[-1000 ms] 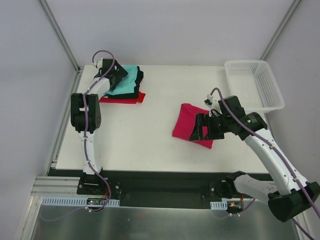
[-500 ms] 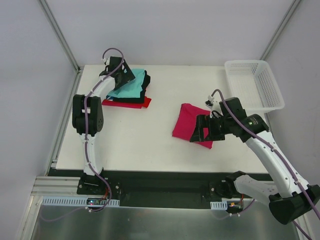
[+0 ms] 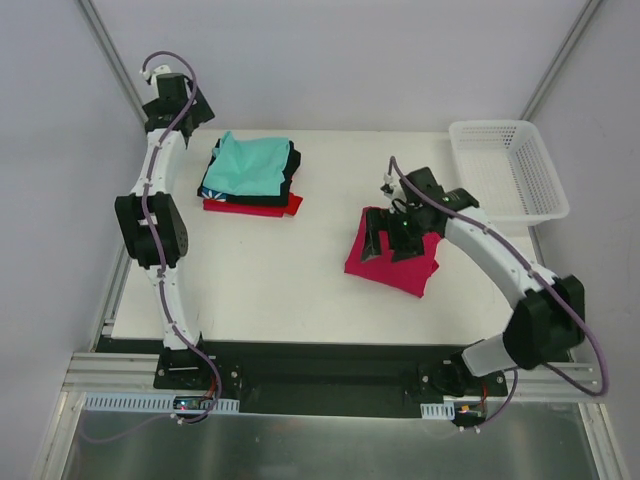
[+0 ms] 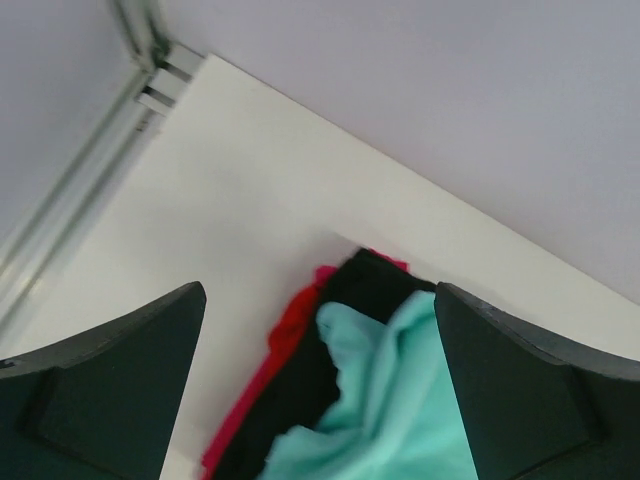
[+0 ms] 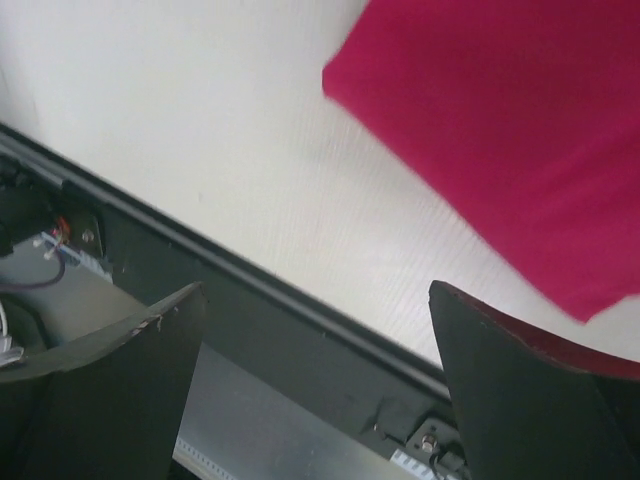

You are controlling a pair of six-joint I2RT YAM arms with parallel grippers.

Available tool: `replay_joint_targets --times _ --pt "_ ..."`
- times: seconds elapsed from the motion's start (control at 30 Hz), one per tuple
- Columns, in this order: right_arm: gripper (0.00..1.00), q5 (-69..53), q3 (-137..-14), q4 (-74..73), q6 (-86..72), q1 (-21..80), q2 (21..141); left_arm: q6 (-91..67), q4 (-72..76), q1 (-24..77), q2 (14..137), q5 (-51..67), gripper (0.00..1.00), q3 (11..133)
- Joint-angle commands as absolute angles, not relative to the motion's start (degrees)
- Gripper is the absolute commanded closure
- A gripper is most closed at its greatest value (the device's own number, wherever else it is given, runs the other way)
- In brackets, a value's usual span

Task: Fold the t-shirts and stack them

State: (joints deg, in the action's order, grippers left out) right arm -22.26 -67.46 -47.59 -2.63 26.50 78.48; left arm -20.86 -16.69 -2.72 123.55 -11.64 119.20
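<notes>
Top external view: the left arm is raised over the far left corner of the worktop point(image 3: 280, 270). The left fingers point(image 3: 172, 98) are spread wide with nothing between them, well apart from the stack of folded shirts beside that arm. In the stack the teal tee point(image 3: 250, 165) lies on top. The black tee point(image 3: 291, 168) shows under it along the right side, and the red tee point(image 3: 255, 207) sticks out at the bottom on the near side.

The crimson-pink tee point(image 3: 400, 270) lies flat in a rough four-sided shape right of the worktop's middle, between the stack and the white mesh basket point(image 3: 490, 124) at the far right corner. It touches neither of them.

The right fingers point(image 3: 388, 238) are over the far left part of this tee, also spread wide and gripping nothing. Whether their tips touch the cloth cannot be told.

In the right wrist view the crimson cloth fills the upper right, with bare worktop and the dark front rail point(image 5: 280, 320) below it. In the left wrist view the three stacked shirts sit between the parted fingers, lower down
</notes>
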Motion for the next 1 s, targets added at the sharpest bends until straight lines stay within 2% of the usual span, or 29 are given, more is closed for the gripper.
replay_joint_targets --times 0.0,0.1,0.3,0.57,0.8,0.97 --pt "0.04 -19.16 -79.59 -42.54 -0.35 26.63 92.0 -16.87 -17.93 -6.41 128.14 -13.54 0.01 120.59" --pt "0.04 -20.47 -84.1 -42.63 0.71 26.63 99.03 -17.93 -18.02 -7.56 128.41 -12.56 0.01 119.62" --pt "0.04 -19.69 -88.67 -41.49 0.26 26.63 103.88 -14.77 -17.93 -4.93 127.53 -15.46 0.01 119.36" --pt "0.04 -20.48 -107.81 -44.38 1.76 26.63 116.45 -11.08 -17.93 -1.41 128.05 -20.82 0.01 119.0" --pt "0.04 -20.65 -118.36 -42.36 3.43 25.4 124.44 -10.89 -18.02 -2.72 130.25 -26.28 0.01 120.67" --pt "0.04 -23.11 -115.06 -41.93 3.95 25.14 124.37 -11.25 -18.02 -4.04 131.48 -24.44 0.01 124.36"
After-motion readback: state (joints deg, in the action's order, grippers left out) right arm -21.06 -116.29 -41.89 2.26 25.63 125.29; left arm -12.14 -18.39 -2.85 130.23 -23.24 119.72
